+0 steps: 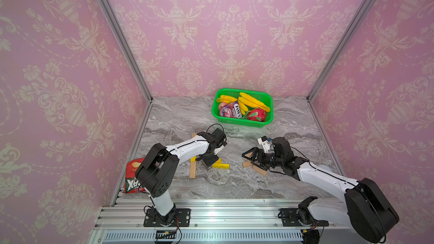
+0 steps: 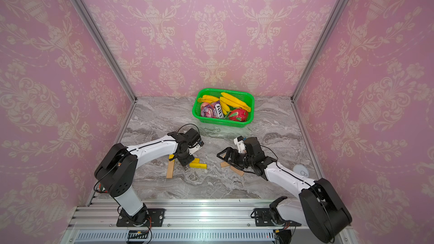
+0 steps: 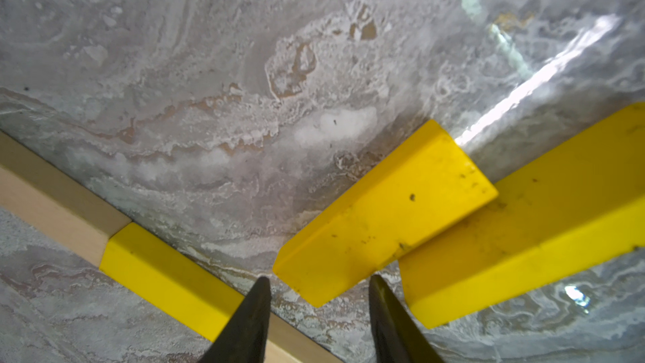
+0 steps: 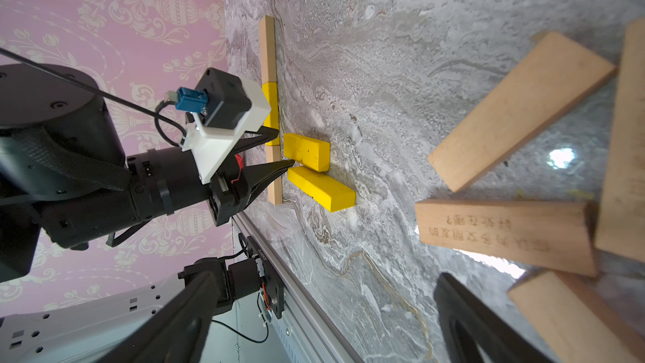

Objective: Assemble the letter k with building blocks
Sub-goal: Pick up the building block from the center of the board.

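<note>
Left gripper [image 3: 319, 295] hangs with jaws parted astride the end of 1 yellow block [image 3: 384, 211], not clamping it, just beside the 3-bar stem [image 4: 270, 99], left of the tabletop's [image 3: 209, 64] middle. Right gripper [image 4: 324, 281] gapes wide and empty over loose wood blocks [image 4: 516, 109] nearer the right edge.

Three yellow blocks [image 4: 307, 151], at least six wooden blocks [image 4: 520, 109] — one basket [image 1: 239, 122]

Twin robot arms | left arm [image 1: 185, 147], right arm [image 1: 326, 176]: glossy white shells, black joint housings, small screws | thin black cables trail along each | left gripper [image 4: 285, 146]: black, tapered jaws | white camera bracket [image 4: 213, 151], blue connector [image 4: 190, 103]
</note>
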Controlling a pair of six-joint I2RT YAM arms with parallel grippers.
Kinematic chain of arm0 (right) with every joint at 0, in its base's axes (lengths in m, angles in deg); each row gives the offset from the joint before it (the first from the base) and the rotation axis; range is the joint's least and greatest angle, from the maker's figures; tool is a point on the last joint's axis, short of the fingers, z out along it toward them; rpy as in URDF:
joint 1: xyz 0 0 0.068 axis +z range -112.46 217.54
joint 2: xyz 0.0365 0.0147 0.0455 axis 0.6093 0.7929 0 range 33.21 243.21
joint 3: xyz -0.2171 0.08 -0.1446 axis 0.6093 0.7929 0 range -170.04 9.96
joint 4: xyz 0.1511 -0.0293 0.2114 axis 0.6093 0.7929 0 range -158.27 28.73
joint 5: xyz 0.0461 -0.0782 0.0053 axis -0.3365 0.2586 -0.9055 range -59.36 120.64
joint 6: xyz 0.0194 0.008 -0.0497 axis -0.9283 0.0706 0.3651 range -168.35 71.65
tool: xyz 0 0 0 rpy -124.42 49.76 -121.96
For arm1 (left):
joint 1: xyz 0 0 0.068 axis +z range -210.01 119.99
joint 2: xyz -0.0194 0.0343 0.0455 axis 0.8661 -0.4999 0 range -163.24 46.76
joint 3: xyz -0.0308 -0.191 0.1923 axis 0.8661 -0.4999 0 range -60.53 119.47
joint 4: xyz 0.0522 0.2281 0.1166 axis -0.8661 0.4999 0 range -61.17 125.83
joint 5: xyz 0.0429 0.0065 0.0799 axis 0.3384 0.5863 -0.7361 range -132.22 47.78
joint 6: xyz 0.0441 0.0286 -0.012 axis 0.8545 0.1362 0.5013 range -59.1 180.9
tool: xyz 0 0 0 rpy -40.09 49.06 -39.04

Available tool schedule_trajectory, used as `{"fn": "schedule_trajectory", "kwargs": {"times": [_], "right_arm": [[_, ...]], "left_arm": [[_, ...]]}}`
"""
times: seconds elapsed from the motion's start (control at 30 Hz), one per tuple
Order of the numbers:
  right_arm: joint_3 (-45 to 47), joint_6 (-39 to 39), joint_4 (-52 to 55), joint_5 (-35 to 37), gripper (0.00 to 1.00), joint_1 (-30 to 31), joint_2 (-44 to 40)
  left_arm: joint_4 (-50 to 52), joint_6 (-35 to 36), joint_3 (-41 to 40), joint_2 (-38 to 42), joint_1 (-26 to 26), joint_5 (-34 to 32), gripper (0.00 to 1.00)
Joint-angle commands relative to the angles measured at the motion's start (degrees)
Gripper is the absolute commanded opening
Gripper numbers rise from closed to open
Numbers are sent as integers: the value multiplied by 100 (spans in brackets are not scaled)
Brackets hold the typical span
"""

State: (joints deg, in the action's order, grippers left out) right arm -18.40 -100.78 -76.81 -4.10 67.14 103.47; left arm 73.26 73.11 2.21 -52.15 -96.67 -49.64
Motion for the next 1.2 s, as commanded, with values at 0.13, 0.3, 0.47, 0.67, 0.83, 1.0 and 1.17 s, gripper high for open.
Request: {"fn": "schedule_trajectory", "kwargs": {"times": [0.13, 0.3, 0.47, 0.67, 0.83, 1.0, 1.17], "right_arm": [[81, 110, 29, -42, 100, -33, -58], [45, 103, 32, -33, 100, -35, -78], [6, 110, 58, -19, 100, -31, -64], [-15, 110, 99, 0, 100, -34, -84], [-27, 114, 148, 19, 100, -27, -143], [-49, 126, 191, 11, 100, -32, -136], [-78, 129, 169, 11, 100, -33, -84]], "left_arm": [[146, 160, 136, -303, -42, -31, 53], [112, 177, 142, -354, -55, -73, 53], [119, 211, 242, -433, -74, -61, 53], [177, 282, 468, -640, -144, 3, 54], [275, 326, 642, -852, -191, 27, 54], [260, 348, 687, -866, -201, 147, 56], [250, 336, 683, -858, -213, 202, 55]]}}
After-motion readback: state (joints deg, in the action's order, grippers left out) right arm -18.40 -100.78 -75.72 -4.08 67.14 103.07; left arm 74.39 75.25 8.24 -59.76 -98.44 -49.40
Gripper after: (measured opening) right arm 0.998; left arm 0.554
